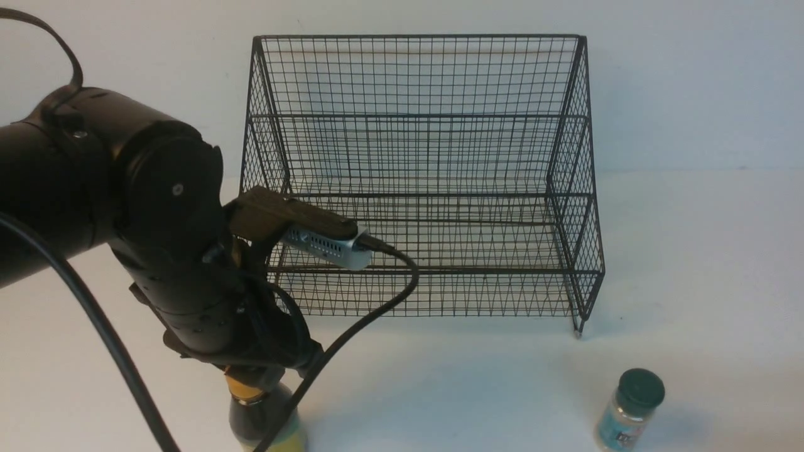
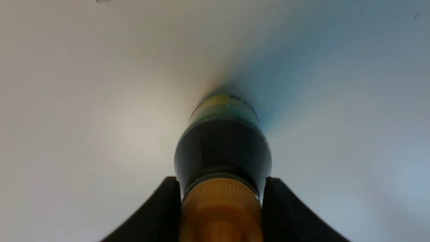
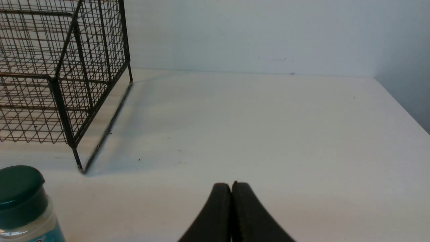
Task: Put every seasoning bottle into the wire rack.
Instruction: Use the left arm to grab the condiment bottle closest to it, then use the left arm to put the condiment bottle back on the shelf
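The taller seasoning bottle (image 1: 264,422) with dark liquid and a yellow label stands at the table's front left. My left gripper (image 2: 221,179) comes down over it, and its black fingers (image 2: 161,208) press both sides of the orange cap (image 2: 221,208). In the front view the arm hides most of that grip. The small jar (image 1: 630,411) with a dark green lid and teal label stands at the front right, in front of the wire rack (image 1: 414,157), and shows near my right gripper (image 3: 231,184). That gripper is shut and empty and is out of the front view.
The rack's right front foot (image 3: 80,168) stands close behind the jar (image 3: 20,201). A black cable (image 1: 352,333) loops from the left arm across the rack's lower front. A white wall rises just behind the rack. The table's right edge (image 3: 413,117) runs beside the right arm.
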Controlling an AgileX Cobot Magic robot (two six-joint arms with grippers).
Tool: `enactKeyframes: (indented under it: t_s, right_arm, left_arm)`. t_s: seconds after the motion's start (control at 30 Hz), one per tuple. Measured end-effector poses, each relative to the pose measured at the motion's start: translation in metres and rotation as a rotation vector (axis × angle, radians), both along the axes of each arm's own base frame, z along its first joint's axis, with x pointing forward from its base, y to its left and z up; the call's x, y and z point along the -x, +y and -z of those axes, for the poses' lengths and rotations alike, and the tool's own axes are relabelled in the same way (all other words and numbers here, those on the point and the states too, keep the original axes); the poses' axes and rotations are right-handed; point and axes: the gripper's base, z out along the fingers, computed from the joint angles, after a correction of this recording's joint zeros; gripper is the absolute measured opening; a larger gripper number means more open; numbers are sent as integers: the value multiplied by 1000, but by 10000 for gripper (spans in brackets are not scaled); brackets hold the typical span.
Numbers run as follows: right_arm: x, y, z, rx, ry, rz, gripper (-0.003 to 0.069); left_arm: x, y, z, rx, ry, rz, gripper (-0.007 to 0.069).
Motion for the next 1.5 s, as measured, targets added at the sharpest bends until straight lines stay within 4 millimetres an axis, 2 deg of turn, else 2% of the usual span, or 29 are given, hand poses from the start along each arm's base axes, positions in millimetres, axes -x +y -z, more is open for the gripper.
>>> enactKeyframes:
  t_s: [0.1, 0.2, 0.23, 0.27, 0.3, 0.4, 0.43, 0.5, 0.6, 0.63, 0.67, 0.73, 0.83, 0.97, 1.5]
  right_arm:
    - [0, 0, 0, 0, 0, 0, -15]
    - [0, 0, 0, 0, 0, 0, -15]
    - [0, 0, 0, 0, 0, 0, -15]
    - [0, 0, 0, 0, 0, 0, -15]
    - [0, 0, 0, 0, 0, 0, -15]
    - [0, 0, 0, 0, 0, 0, -15]
    - [0, 0, 0, 0, 0, 0, -15]
    - [0, 0, 0, 0, 0, 0, -15]
    - [0, 0, 0, 0, 0, 0, -15]
    - [0, 0, 0, 0, 0, 0, -15]
    - [0, 0, 0, 0, 0, 0, -15]
    - [0, 0, 0, 0, 0, 0, -15]
    - [0, 0, 0, 0, 0, 0, -15]
    - [0, 0, 0, 0, 0, 0, -15]
    - [0, 0, 0, 0, 0, 0, -15]
  left_arm:
    - [-2, -1, -11, 1, -2, -2, 281]
    - [-8, -5, -41, 32, -54, -3, 281]
    - [-12, -7, -60, 61, -103, -3, 281]
    - [-13, -8, -66, 71, -119, -3, 281]
    - [-16, -9, -81, 93, -160, -3, 281]
    - [-23, -10, -132, 153, -328, -5, 281]
    - [-24, -10, -134, 155, -337, -6, 281]
    - [-29, -9, -156, 162, -423, -25, 281]
    - [-37, -9, -170, 149, -481, -57, 281]
    - [-42, -9, -171, 139, -495, -66, 281]
    - [-56, -14, -165, 95, -497, -75, 281]
    - [-62, -16, -160, 75, -488, -76, 281]
    - [-82, -21, -137, 23, -444, -90, 281]
    - [-96, -18, -124, 14, -421, -141, 281]
    - [-125, -24, -92, -14, -403, -211, 281]
